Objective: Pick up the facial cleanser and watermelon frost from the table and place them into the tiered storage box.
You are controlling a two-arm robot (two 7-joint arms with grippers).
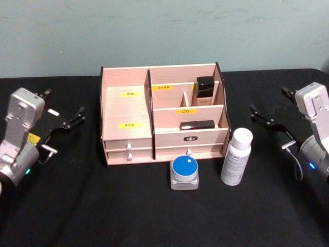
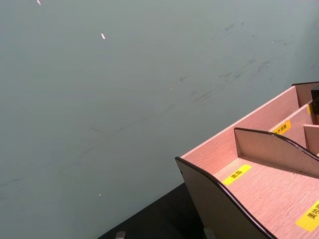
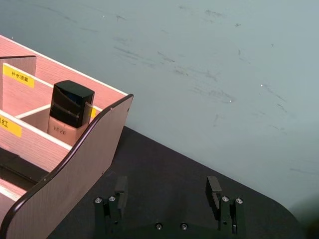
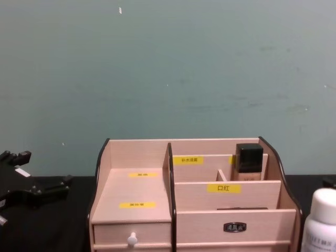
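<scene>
Head view: the wooden storage box stands at the middle of the black counter against a teal wall, its drawers with white knobs facing the robot. Two items wait on the counter just in front of the box's right half: a squat clear jar with a blue lid, and to its right an upright white bottle with a white cap and printed label. Neither touches the box or the other.

Inside the box, a beige bottle with a black cap stands in the rear right compartment, and a flat black item lies in the lower right compartment, in front of the one with the yellow label.

The left gripper hangs above the counter well to the left of the box, fingers spread and holding nothing. The right gripper hangs on the far right, well apart from the bottle. Its wrist camera shows the two black fingers parted wide with nothing between them, beside the box's dark curved side edge.
</scene>
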